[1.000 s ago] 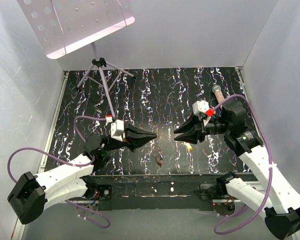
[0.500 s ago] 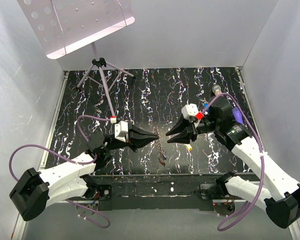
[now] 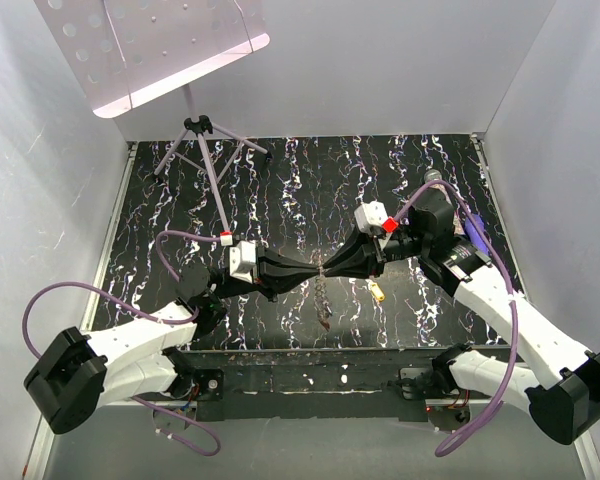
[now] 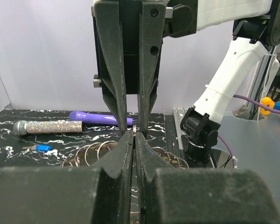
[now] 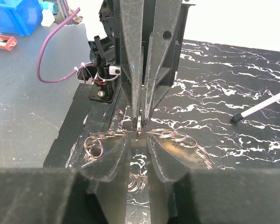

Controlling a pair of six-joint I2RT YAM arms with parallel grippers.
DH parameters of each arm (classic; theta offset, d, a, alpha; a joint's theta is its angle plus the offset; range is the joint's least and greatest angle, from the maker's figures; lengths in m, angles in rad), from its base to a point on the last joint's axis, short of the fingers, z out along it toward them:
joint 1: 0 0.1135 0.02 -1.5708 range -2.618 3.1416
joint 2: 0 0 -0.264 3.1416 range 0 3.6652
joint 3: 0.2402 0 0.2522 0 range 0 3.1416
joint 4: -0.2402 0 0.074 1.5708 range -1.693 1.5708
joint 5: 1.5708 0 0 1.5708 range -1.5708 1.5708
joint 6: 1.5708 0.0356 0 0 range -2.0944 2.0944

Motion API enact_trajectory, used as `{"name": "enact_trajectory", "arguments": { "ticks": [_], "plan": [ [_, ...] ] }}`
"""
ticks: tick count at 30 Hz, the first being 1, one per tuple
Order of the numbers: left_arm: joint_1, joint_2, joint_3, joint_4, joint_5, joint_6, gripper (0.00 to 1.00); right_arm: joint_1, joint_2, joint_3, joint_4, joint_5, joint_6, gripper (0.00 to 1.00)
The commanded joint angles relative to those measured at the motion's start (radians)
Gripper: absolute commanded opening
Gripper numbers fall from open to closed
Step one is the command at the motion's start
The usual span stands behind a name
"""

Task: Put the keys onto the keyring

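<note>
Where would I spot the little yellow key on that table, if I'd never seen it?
Look at the black, white-veined table and find the right gripper, pointing toward its middle. Beside it, toward the table's near edge, lies a tiny key. Its yellow head sets it apart: nothing else on the dark surface there is yellow.

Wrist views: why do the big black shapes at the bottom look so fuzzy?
Left wrist view: the left fingers sit near the lens and blur; the purple flashlight behind looks sharper. Right wrist view: the right fingers blur likewise, yet the ring looks crisp.
</note>
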Motion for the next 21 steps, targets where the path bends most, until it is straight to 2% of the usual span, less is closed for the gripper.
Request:
{"name": "enact_trajectory", "arguments": {
  "ticks": [1,15,20,21],
  "plan": [
    [0.003,0.000,0.020,0.098,-0.032,-0.013,0.00,0.011,0.000,0.032,0.054,-0.006,0.018,0.24],
    [0.003,0.043,-0.012,0.207,-0.069,-0.082,0.00,0.028,0.010,0.041,0.101,0.016,0.054,0.17],
    [0.004,0.055,-0.024,0.239,-0.074,-0.105,0.00,0.029,0.012,0.056,0.092,0.023,0.064,0.01],
    [0.004,0.055,-0.027,0.239,-0.074,-0.108,0.00,0.028,0.012,0.061,0.086,0.026,0.067,0.01]
  ]
}}
